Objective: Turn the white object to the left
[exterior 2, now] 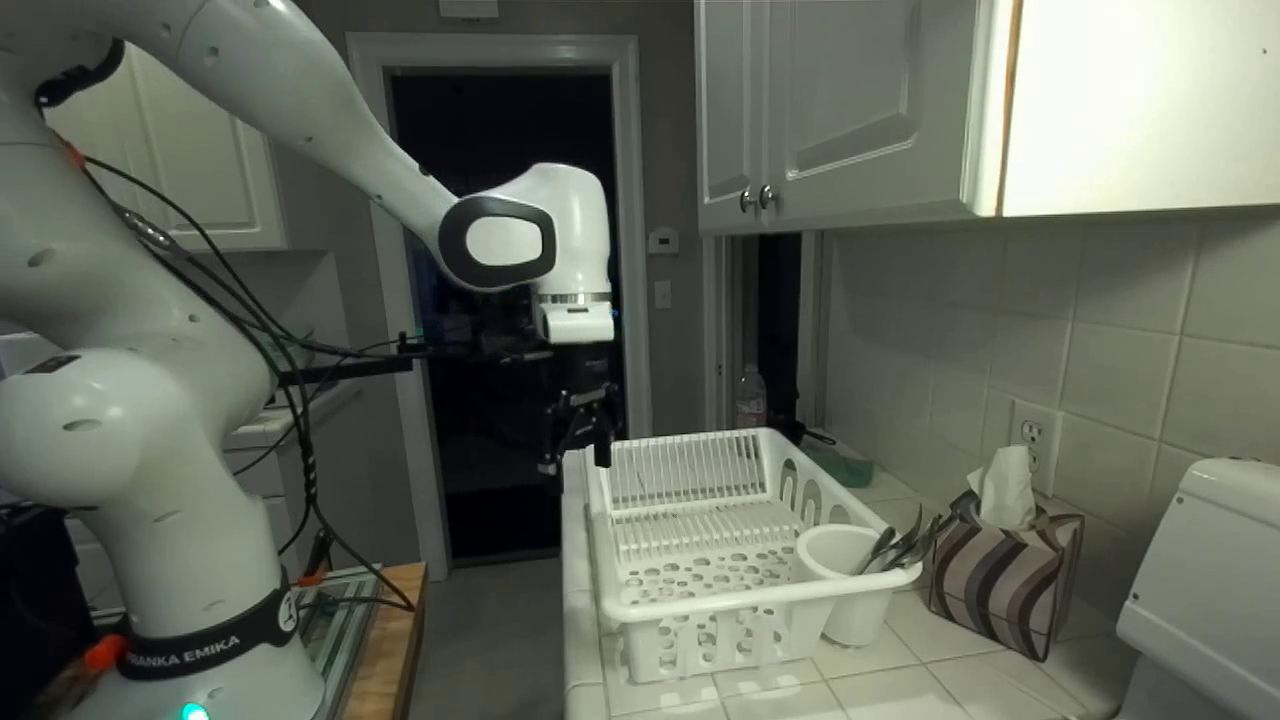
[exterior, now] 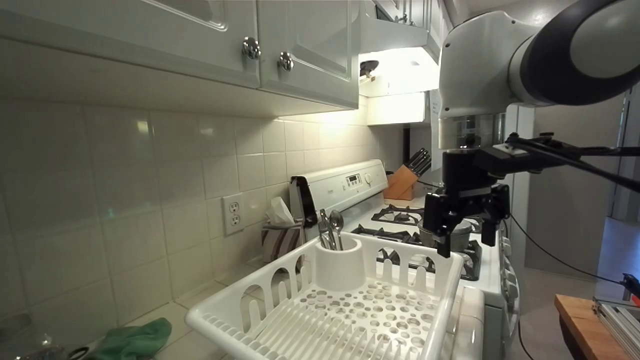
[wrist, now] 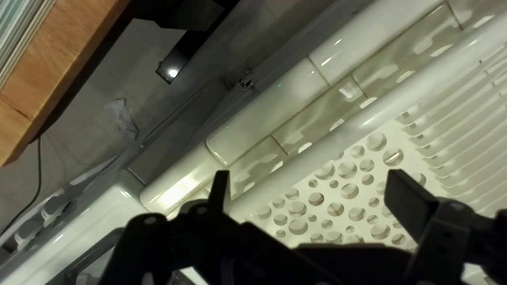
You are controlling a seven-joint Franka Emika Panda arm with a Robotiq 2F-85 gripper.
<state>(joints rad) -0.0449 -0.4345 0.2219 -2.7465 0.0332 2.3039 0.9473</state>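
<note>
The white object is a large white plastic dish rack point(exterior: 446, 302) on the tiled counter, also in an exterior view point(exterior 2: 740, 597). It has plate prongs, a slotted side and a perforated floor. Its round corner cup point(exterior: 340, 272) holds metal cutlery point(exterior: 334, 232). My gripper point(exterior: 466, 245) points down with its fingers spread and nothing between them. In an exterior view the gripper point(exterior 2: 577, 462) is by the rack's long side at the counter's front edge. In the wrist view the rack's long rim point(wrist: 344, 134) runs under the gripper point(wrist: 309, 178), close to the left finger.
A striped tissue box point(exterior 2: 1000, 575) stands by the cup, against the tiled wall. A white stove point(exterior: 325, 197) with a pot point(exterior: 460, 235) adjoins the counter. A green cloth point(exterior: 135, 340) lies behind the rack. Upper cabinets point(exterior: 305, 55) hang above. A wooden bench point(wrist: 59, 51) stands across the floor.
</note>
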